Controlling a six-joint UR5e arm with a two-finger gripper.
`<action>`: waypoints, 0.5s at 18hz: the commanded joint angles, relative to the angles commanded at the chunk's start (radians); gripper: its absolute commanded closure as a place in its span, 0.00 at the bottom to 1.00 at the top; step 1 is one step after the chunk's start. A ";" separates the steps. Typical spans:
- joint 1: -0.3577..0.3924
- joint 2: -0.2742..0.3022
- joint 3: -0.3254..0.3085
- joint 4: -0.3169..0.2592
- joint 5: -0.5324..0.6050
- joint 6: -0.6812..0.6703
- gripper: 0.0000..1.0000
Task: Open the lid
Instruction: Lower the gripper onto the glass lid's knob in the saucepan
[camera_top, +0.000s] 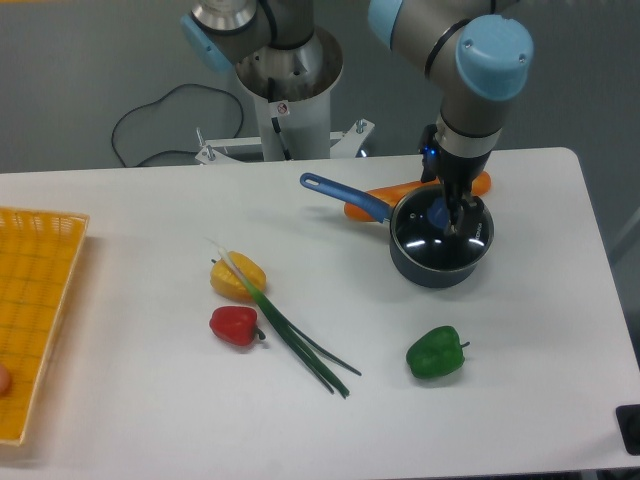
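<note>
The lid, a round glass disc with a thin metal rim, lies flat on the dark blue saucepan, right of the table's centre. Its small blue knob shows at the middle. My gripper hangs straight down above the lid, with its dark fingers over the knob and well clear of it. The fingers overlap in this view, but they are open and not closed on the knob. The pan's long blue handle points to the back left.
An orange carrot lies just behind the pan. A green pepper sits in front of it. A yellow pepper, a red pepper and a spring onion lie mid-table. A yellow basket stands at the left edge.
</note>
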 joint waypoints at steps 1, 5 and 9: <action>0.000 0.000 0.000 0.002 0.002 0.000 0.00; 0.000 0.000 -0.002 0.000 0.011 0.000 0.00; -0.014 0.002 -0.012 0.005 0.048 -0.003 0.00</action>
